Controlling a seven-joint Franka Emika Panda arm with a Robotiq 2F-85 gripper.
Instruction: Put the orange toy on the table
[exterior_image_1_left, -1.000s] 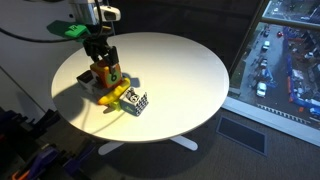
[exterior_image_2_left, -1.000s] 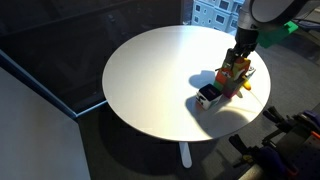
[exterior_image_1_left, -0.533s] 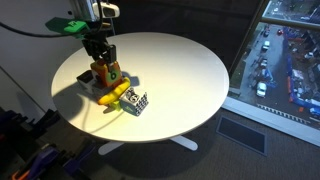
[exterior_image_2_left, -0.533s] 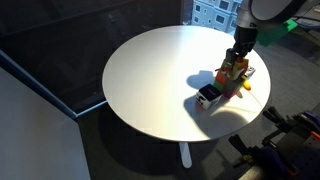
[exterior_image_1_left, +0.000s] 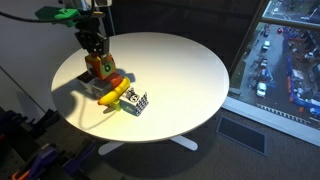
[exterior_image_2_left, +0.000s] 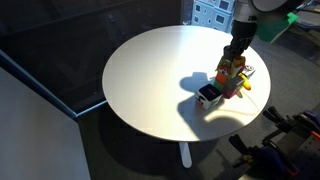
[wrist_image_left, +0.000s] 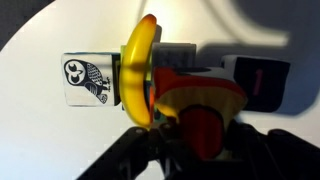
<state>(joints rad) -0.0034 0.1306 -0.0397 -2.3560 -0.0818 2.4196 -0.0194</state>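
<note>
The fingers are clenched on the orange toy, gripping it from above. In both exterior views it hangs just over the little heap of toys, close to the edge of the surface on the arm's side. From the shadow below, it looks to be clear of the surface, not resting on it.

Right beside it lies the yellow banana toy, with the owl-printed cube just past that, towards the same edge. The wrist view looks straight down on them. The banana arches beside the cube, a dark block with a red patch sits off to one side, and the held toy fills the bottom.

This reads as the carry stage: grasp made, placing not yet done. The next move calls for a shift sideways towards the bare middle, away from the heap. Then comes a steady descent until the toy sits flat, and only then a release.
</note>
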